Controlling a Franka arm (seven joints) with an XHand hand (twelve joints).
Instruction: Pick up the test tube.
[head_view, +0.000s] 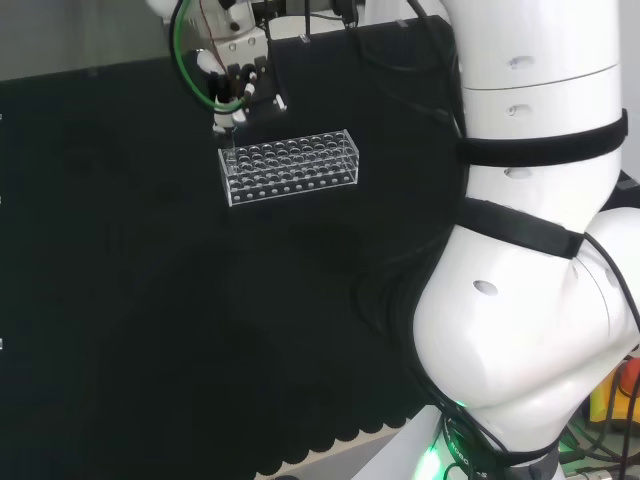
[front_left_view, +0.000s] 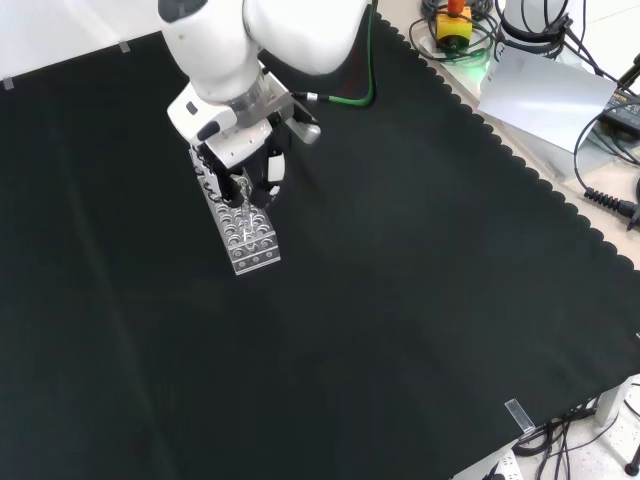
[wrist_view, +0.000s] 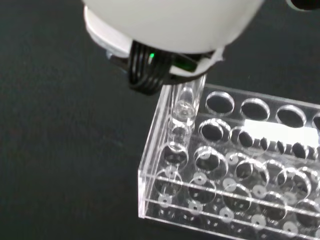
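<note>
Test tube (head_view: 231, 138) is seen in the head view as a thin clear line dropping from the hand (head_view: 235, 95) toward the left end of the clear rack (head_view: 290, 166), which lies on the black cloth (head_view: 120, 300). In the front view, the hand (front_left_view: 240, 165) is set over the near end of the rack (front_left_view: 245, 232); the tube cannot be made out there. In the wrist view, the test tube (wrist_view: 186, 102) is seen upright, its rounded bottom at the mouth of a corner hole, its upper part hidden under the hand (wrist_view: 170, 25). Whether the fingers are closed on it cannot be told. The step is judged to be the lift from the rack; a straight upward pull is called for, with the tube kept clear of the hole's edge.
</note>
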